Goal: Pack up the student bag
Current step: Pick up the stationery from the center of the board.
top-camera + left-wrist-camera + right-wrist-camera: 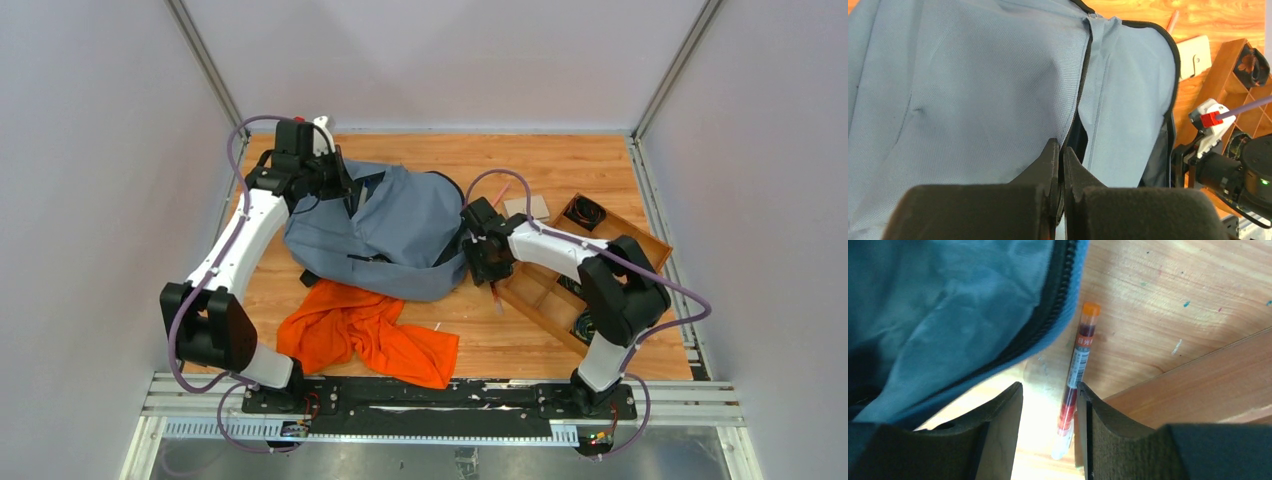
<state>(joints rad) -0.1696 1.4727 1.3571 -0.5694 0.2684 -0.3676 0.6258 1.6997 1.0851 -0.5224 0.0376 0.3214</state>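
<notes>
Bag [385, 235]: lying flat mid-bench, toward the left, zipper gaping along one side. Pinching the fabric at that zipper edge with left hand [1060, 150], jaws pressed together on the cloth, seemingly lifting the flap to hold the mouth open. Hovering right hand [1049, 386] low over a red pen [1075, 375] just beside the bag's right rim. Jaws standing apart, pen lying between them and close against one jaw, not clamped.

Judging progress as early: nothing visibly going inside. Interior mostly hidden though, so cannot tell for sure.

Remaining, by the look:
- gripping the pen and moving it into the opening
- packing the orange cloth [365, 335], lying loose on the near side of the bag and touching its lower edge
- possibly emptying the tray [545, 290] at right, holding dark coiled items [588, 210]
- picking up the small pale box [527, 207] and a pinkish stick [497, 195], sitting between bag and tray on the far side
- zipping up, presumably last

Working on a wood-grain bench [560, 165], showing small paint specks in the right wrist view. Sitting inside a plain white-walled booth with metal posts at the corners and a rail carrying both arm bases along the near edge.
</notes>
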